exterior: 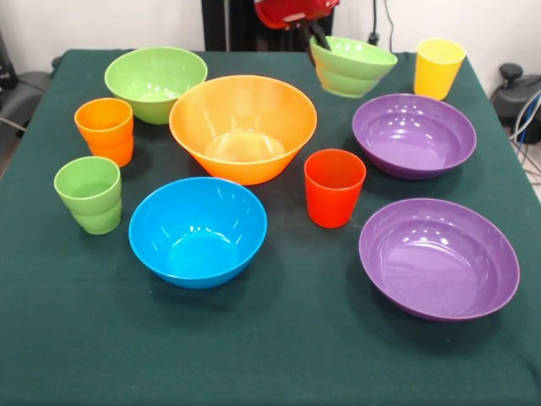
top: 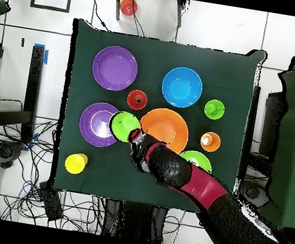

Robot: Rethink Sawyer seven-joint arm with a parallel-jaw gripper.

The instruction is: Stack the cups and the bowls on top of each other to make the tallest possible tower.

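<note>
The gripper point(exterior: 319, 37) had closed on the near rim of the small light-green bowl point(exterior: 353, 64), holding it tilted and raised over the table point(exterior: 279, 355), between the orange bowl point(exterior: 243, 127) and a purple bowl point(exterior: 413, 134).

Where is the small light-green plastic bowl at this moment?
In the front view, the small light-green plastic bowl sits tilted at the table's far right, held at its rim by the pincer, between the large orange bowl and the yellow cup.
</note>
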